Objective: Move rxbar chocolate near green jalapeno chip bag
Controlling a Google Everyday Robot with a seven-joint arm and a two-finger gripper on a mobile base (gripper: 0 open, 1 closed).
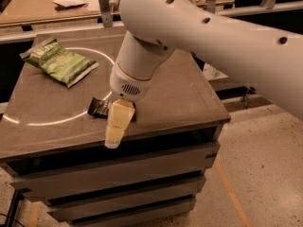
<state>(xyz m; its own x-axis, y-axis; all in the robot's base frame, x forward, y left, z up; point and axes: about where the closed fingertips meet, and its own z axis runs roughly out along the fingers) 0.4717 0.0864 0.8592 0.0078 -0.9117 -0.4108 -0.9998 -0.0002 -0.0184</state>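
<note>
No text can be read. The green jalapeno chip bag (60, 63) bears pale lettering and a red-orange mark — neither legible. The claw (115, 132) overlaps the rxbar chocolate (98, 108) near the surface's (180, 98) front edge.

I counted one green jalapeno chip bag (59, 60), one rxbar chocolate (98, 108), one gripper (114, 135) at the table (180, 98) front, over the bar.
</note>
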